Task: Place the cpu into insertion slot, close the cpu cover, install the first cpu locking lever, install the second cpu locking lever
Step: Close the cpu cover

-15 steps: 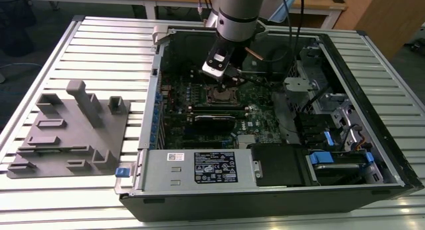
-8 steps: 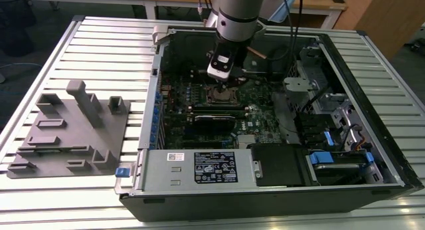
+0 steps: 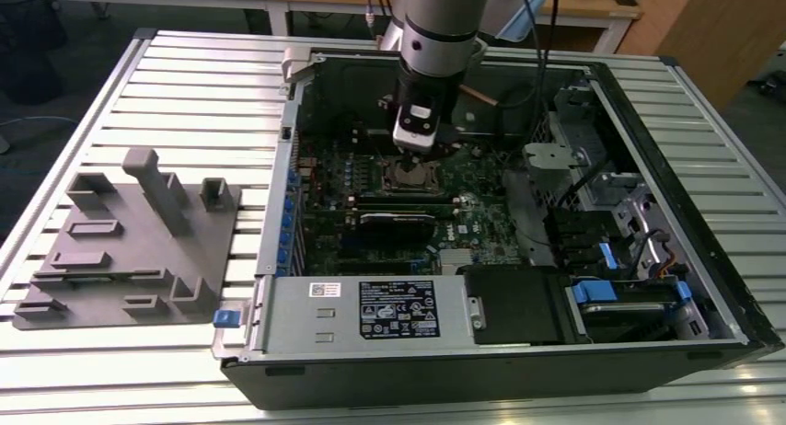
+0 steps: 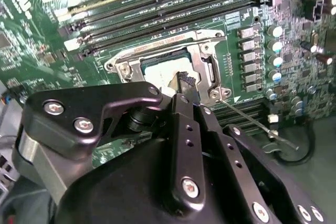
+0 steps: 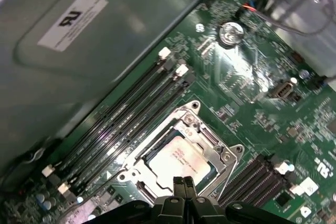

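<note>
The cpu (image 5: 178, 160) lies flat in the insertion slot (image 3: 410, 177) on the green board, its silver-grey top showing through the window of the cpu cover (image 5: 218, 153). The cover frame (image 4: 202, 59) lies down around the chip (image 4: 157, 71). My gripper (image 5: 184, 183) hangs just above the chip's edge, its fingertips (image 4: 185, 83) pressed together with nothing between them. A thin wire locking lever (image 4: 254, 123) sticks out from one corner of the socket, across the board. In the exterior view the gripper (image 3: 413, 154) points straight down over the socket inside the open computer case.
Long black memory slots (image 5: 126, 114) flank the socket on both sides. The case walls (image 3: 294, 121) ring the board, with a power supply box (image 3: 368, 310) at the front and drive bays with blue clips (image 3: 608, 292) on the exterior view's right. A grey fixture tray (image 3: 135, 241) lies outside the case.
</note>
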### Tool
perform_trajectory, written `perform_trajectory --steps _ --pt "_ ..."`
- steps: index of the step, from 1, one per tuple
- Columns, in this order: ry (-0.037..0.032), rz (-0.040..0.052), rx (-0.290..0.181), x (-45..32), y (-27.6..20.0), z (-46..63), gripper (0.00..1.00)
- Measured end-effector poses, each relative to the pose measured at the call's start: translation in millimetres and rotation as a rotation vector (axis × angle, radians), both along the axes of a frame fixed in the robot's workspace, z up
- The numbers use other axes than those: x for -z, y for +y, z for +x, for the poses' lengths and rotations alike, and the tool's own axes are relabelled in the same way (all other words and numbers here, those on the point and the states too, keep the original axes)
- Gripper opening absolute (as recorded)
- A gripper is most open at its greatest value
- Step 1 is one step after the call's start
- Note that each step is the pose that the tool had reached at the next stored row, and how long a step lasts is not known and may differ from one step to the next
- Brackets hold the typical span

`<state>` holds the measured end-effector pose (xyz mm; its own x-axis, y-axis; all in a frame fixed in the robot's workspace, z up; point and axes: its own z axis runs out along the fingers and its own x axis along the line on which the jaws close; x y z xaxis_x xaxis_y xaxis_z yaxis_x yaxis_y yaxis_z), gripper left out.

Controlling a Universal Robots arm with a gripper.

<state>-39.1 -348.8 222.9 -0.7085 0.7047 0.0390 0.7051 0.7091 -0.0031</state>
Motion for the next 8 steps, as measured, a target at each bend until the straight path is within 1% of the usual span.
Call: perform_trajectory --steps 8 --pt "-0.0019 0.0108 -0.115 0.4 0.0 0.0 0.11"
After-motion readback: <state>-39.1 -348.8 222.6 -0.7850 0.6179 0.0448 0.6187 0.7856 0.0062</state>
